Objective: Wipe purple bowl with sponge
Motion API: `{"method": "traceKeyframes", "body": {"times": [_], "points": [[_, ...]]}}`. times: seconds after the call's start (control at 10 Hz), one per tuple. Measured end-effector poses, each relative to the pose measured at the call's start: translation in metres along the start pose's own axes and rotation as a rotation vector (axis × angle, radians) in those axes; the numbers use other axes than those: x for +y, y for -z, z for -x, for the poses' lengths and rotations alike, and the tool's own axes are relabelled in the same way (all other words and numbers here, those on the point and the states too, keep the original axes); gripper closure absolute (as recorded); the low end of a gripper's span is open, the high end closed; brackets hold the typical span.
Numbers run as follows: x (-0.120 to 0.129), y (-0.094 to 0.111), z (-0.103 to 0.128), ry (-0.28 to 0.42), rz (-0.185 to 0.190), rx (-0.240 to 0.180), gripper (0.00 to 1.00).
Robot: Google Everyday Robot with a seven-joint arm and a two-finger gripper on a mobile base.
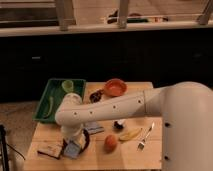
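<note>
My gripper (pixel 74 144) hangs at the end of the white arm over the front left of the wooden table (pixel 150 155). It is shut on the sponge (pixel 71 149), a small blue-grey block held tilted at its tip. The sponge is held over the purple bowl (pixel 86 140). Only the bowl's dark rim shows, to the right of the gripper; the wrist and sponge hide the rest.
A brown flat block (pixel 50 149) lies left of the bowl and a grey-blue cloth piece (pixel 93 127) behind it. An orange fruit (pixel 110 143), banana (pixel 130 135) and fork (pixel 146 136) lie to the right. An orange bowl (pixel 115 87) and green tray (pixel 56 97) stand at the back.
</note>
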Motion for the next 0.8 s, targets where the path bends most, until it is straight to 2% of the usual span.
{"method": "traceKeyframes", "body": {"times": [0.3, 0.6, 0.8], "points": [[0.019, 0.009, -0.015, -0.054, -0.003, 0.027, 0.94], [0.019, 0.018, -0.043, -0.073, -0.008, 0.064, 0.94], [0.004, 0.022, -0.057, -0.043, -0.021, 0.082, 0.94]]}}
